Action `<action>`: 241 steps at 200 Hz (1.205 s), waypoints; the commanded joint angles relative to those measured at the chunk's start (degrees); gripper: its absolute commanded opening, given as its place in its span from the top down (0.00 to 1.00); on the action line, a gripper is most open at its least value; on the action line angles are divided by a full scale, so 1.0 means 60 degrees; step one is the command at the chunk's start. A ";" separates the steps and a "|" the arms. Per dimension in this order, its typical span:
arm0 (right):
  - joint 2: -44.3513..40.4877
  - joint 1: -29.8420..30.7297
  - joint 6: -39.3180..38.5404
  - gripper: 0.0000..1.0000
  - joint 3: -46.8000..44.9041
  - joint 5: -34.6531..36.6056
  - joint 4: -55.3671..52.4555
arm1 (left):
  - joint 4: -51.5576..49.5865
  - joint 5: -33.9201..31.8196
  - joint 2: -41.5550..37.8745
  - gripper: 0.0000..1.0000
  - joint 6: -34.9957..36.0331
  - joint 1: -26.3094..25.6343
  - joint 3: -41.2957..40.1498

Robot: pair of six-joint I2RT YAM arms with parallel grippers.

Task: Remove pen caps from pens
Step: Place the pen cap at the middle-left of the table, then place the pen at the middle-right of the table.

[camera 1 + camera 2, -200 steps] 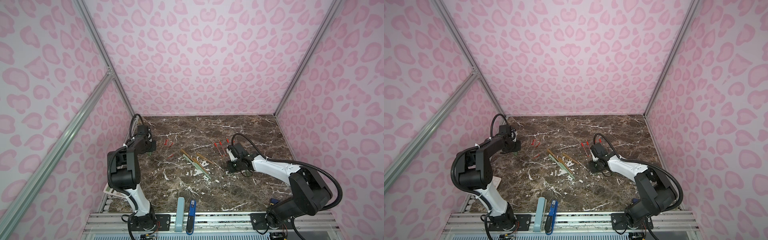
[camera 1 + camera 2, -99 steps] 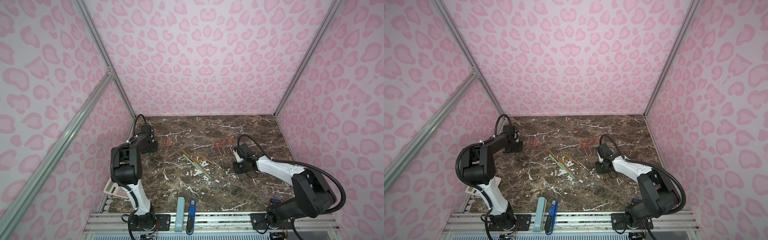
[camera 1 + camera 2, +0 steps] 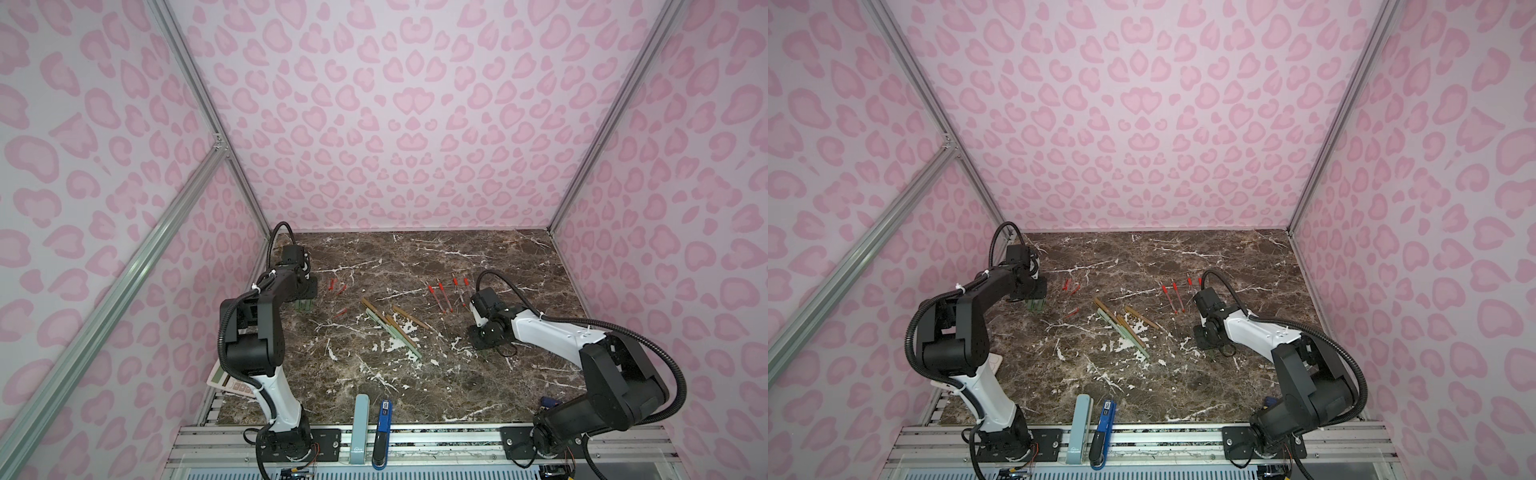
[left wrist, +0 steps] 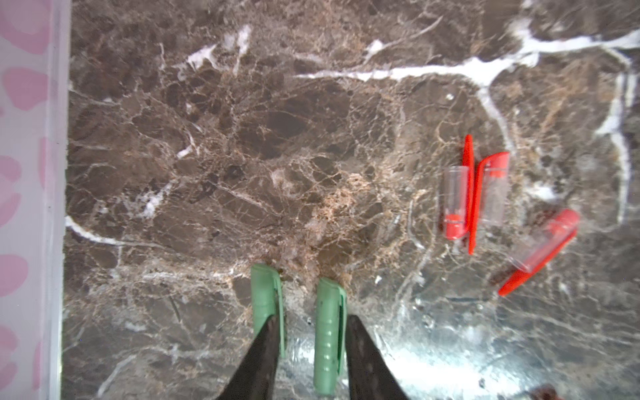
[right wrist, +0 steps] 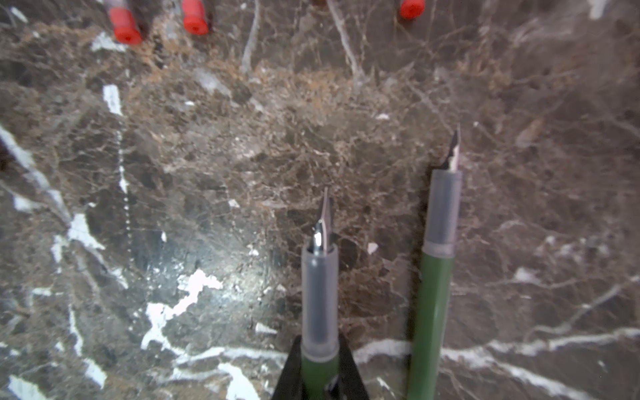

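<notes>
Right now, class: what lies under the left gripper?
Two green pen caps on the marble. The left gripper straddles one; a finger hides the other's rear end.

Centre: a bunch of pens lies slanted on the surface.
Right rear: slim pens lie side by side.
Right end effector: a pen between its fingers, another pen just beside.
Left end effector: one cap between its fingers, another cap just outside.
Left rear: small caps, two touching.
Front edge: case left of tool.
</notes>
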 commanded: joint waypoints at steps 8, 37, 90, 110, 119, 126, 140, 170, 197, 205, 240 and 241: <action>0.0153 -0.0005 0.0108 0.81 0.0047 0.0360 -0.0290 | 0.0261 -0.0307 -0.0856 0.50 0.0126 -0.0127 -0.0338; 0.0214 -0.0005 0.0124 0.75 0.0168 0.0620 -0.0342 | 0.0695 0.0019 -0.2039 0.43 0.0053 -0.0133 -0.1068; 0.0287 -0.0006 0.0142 0.71 0.0618 0.0602 -0.0656 | 0.1784 0.1208 -0.4282 0.25 0.0111 -0.0132 -0.2645; -0.0055 0.0093 0.0188 0.68 0.0590 0.0322 -0.0441 | 0.2050 0.1686 -0.4890 0.22 0.0263 -0.0119 -0.3057; -0.0068 0.0097 0.0184 0.68 0.0663 0.0242 -0.0423 | 0.2190 0.2069 -0.5100 0.18 0.0463 -0.0075 -0.3246; -0.0003 0.0104 0.0187 0.68 0.0821 0.0277 -0.0596 | 0.2200 0.2259 -0.5226 0.13 0.0561 -0.0046 -0.3330; -0.0006 0.0291 0.0244 0.68 0.1244 0.0513 -0.1059 | 0.2105 0.2412 -0.5385 0.12 0.0487 0.0032 -0.3349; -0.0164 0.1055 0.0369 0.64 0.1536 0.0481 -0.0653 | 0.2249 0.3244 -0.5702 0.12 0.0008 0.0321 -0.3508; 0.0616 0.2058 0.0569 0.64 0.2542 0.0347 -0.0675 | 0.2223 0.3523 -0.5750 0.12 -0.0439 0.0581 -0.3466; 0.0862 0.2437 0.0537 0.64 0.2777 0.0345 -0.0519 | 0.2318 0.3544 -0.5803 0.11 -0.0466 0.0626 -0.3519; 0.2684 0.3630 0.0458 0.63 0.4721 -0.0091 -0.0736 | 0.2256 0.3690 -0.6023 0.11 -0.0714 0.0858 -0.3513; 0.2726 0.3673 0.0440 0.63 0.4795 -0.0086 -0.0745 | 0.2262 0.3691 -0.6028 0.11 -0.0727 0.0867 -0.3519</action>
